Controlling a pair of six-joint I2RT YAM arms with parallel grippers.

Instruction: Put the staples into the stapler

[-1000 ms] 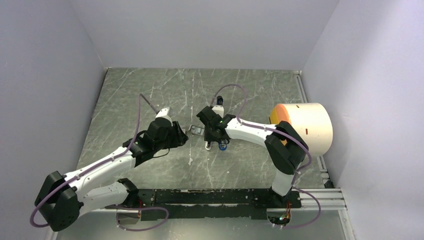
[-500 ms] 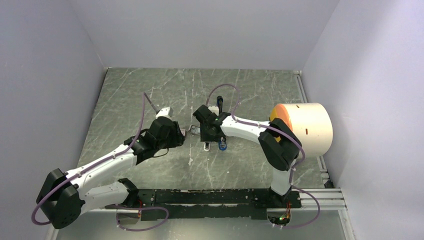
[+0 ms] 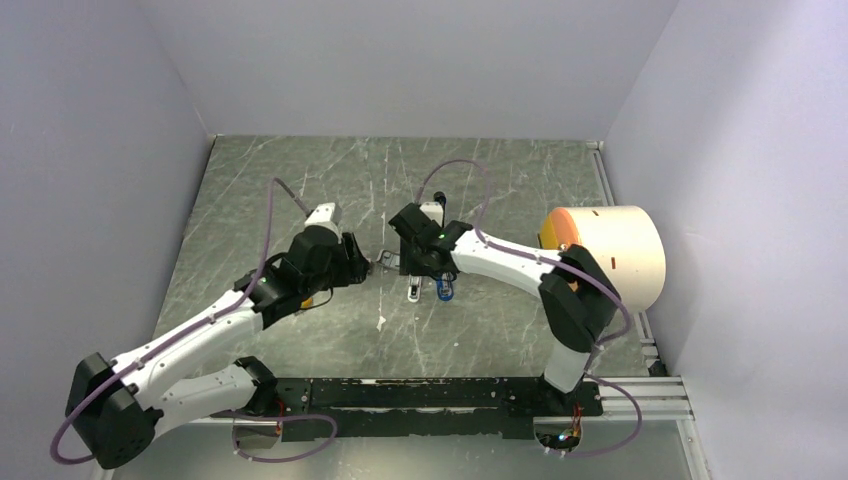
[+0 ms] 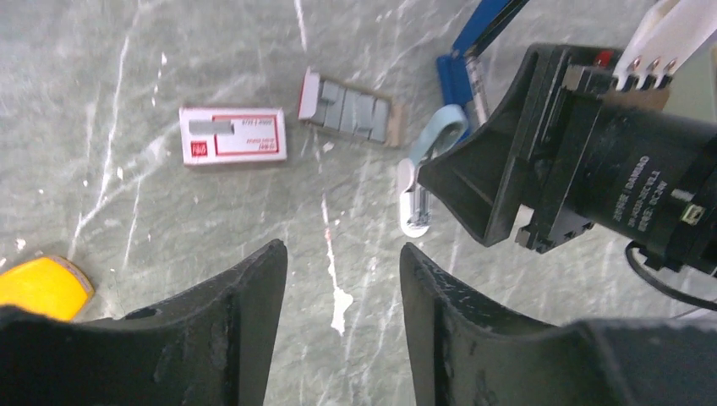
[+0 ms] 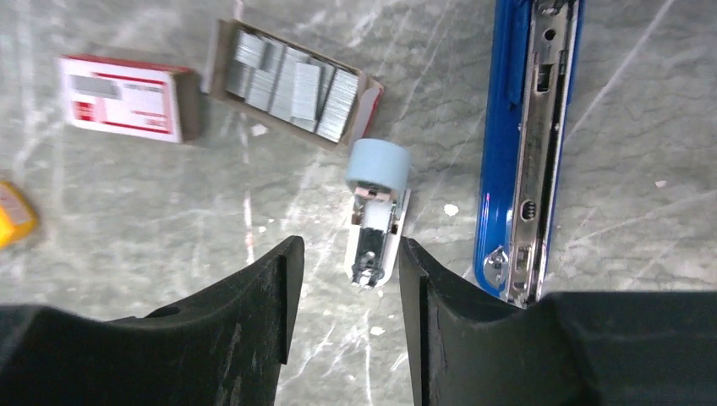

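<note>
In the upper centre of the right wrist view, the staples [image 5: 292, 80] lie in their tray [image 5: 218, 63], left of the open blue stapler [image 5: 507, 127]; probably light, slippery, brittle strips, best pinched across their long sides; left gripper [image 4: 342, 326] and right gripper [image 5: 342, 326] both gape empty.

left hand [image 4: 338, 283] and right hand [image 5: 347, 258] hover close together, jaws parted, empty.

stapler [image 5: 507, 127]: cut off at top edge | yellow block [image 4: 38, 288]: cut off at left edge | box [image 4: 232, 135]: print unreadable
</note>
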